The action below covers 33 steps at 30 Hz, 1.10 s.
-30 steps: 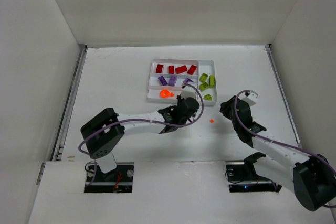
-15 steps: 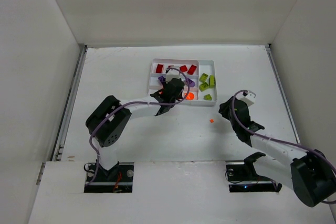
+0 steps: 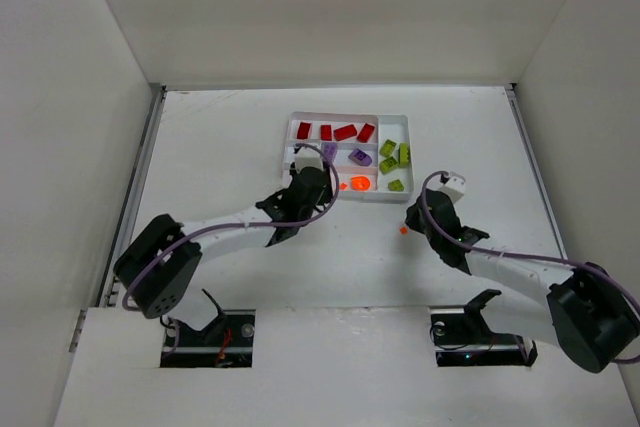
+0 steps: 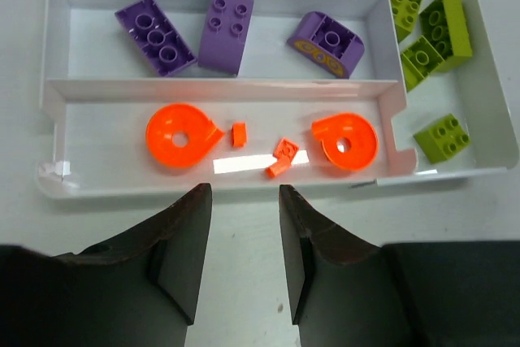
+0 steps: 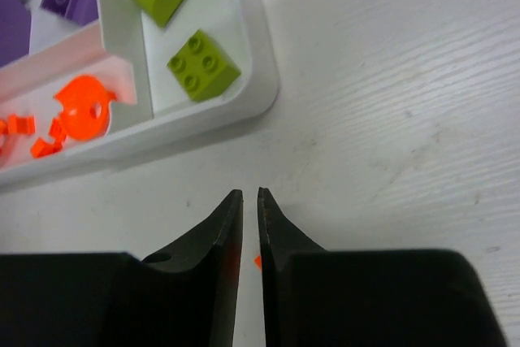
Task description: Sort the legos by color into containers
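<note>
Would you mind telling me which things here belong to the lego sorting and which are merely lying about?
Belongs to the job: white tray; red legos; purple legos; yellow-green legos; orange pieces in its near slot; loose orange bit on the table by the right gripper.
Merely there: purple cables; metal rail along the table's left edge.

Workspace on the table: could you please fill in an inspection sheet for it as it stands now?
Surface: white table, faintly grained.
Job's things: flat white compartment tray; red bricks, purple bricks, yellow-green bricks and orange pieces, each colour in its own slot; one tiny orange piece loose on the table.
Clutter: nothing seen.
Grippers: left gripper open, empty, just short of the tray; right gripper, fingers almost together, at the loose piece.
Cables: purple cable along each arm.
Surroundings: white enclosure walls.
</note>
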Motion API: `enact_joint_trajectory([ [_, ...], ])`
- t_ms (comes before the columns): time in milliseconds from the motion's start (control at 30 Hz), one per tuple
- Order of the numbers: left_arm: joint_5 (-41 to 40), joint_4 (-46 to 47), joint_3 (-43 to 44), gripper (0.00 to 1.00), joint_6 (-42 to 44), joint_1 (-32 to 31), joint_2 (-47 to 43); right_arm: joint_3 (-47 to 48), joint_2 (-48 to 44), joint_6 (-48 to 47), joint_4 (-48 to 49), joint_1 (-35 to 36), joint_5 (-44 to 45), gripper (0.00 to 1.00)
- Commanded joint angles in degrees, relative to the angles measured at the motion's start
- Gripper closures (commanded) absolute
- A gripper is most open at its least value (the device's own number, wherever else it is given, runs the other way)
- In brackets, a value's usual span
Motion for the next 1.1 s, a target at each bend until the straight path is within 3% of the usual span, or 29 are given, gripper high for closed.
enact_joint_trajectory([
  [0,-0.3,3.23,-6.53,0.64,-1.94,-1.14,-7.0,2.59,0.33,1.84,-5.02,4.6,1.75,0.79],
  [133,0.22,6.39,-11.73,0.63,-2.12,-1.31,-11.58,3.82,-0.72,4.3,-10.21,6.72,5.43,0.53],
  [300,2.32,9.82,-13.76,0.63,-2.2,-0.53,-13.17,4.35,-0.11,4.83,-10.48,6.11,5.18,0.44],
  [700,5.23,11.06,-16.66,0.64,-4.14,-0.17,-14.14,6.37,9.03,8.61,-6.34,5.84,-0.53,0.54],
  [1067,5.67,11.67,-16.92,0.64,-4.58,0.0,-13.61,3.73,7.01,13.88,-6.7,11.38,0.26,0.56],
])
